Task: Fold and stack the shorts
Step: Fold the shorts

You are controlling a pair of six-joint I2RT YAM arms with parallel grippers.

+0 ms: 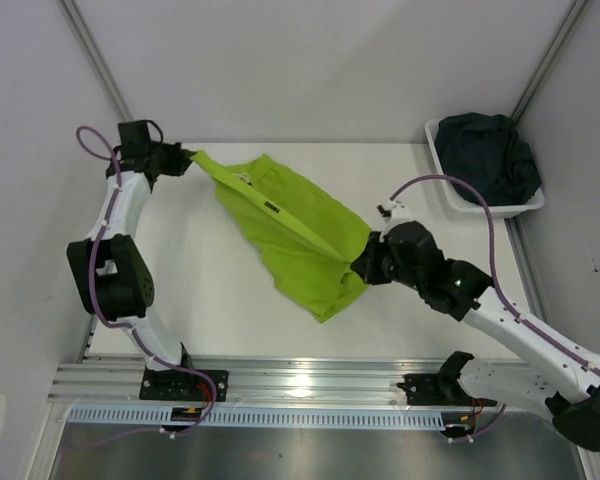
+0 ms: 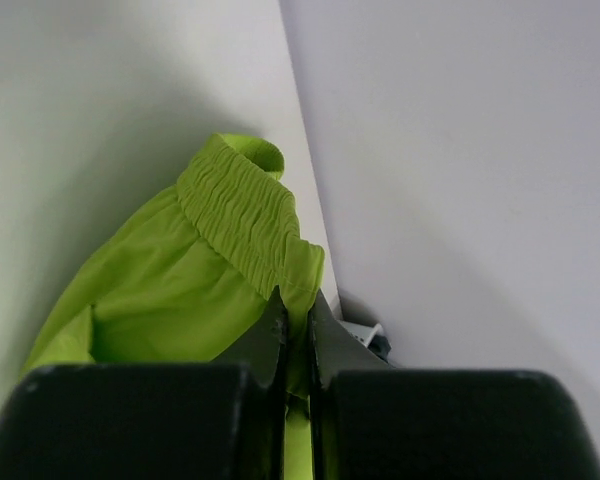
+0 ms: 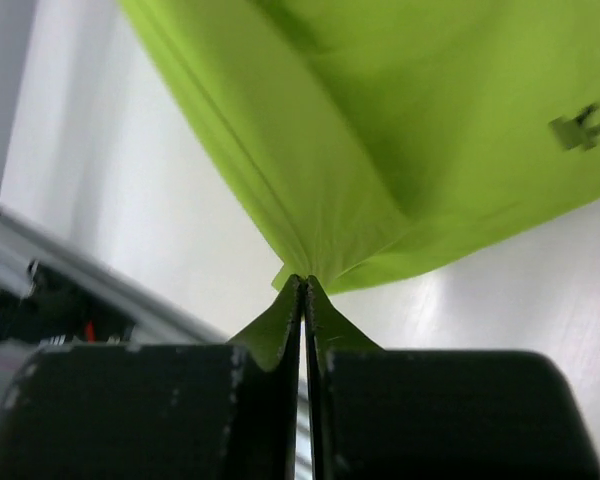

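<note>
The fingers point(image 2: 268, 338) of the left gripper point(image 1: 187, 158) are pinched tight on the elastic waistband of the lime green shorts point(image 1: 290, 230) at upper left. The right gripper point(image 1: 364, 262) is clamped on a leg hem at centre right. The cloth is stretched between them over the table point(image 1: 200, 290). There are two pairs of shorts and one basket point(image 1: 505, 209): the dark shorts point(image 1: 490, 155) lie bunched inside it at upper right.

The left arm point(image 1: 115, 215) stood folded at the elbow, its forearm reaching to the far left and its wrist turned rightward. The left gripper point(image 1: 187, 157) was pinched tight on the waistband of the shorts point(image 1: 290, 230). The right arm point(image 1: 510, 320) stretched low from the near right toward the middle. The right gripper point(image 1: 364, 262) was clamped on the opposite end.
</note>
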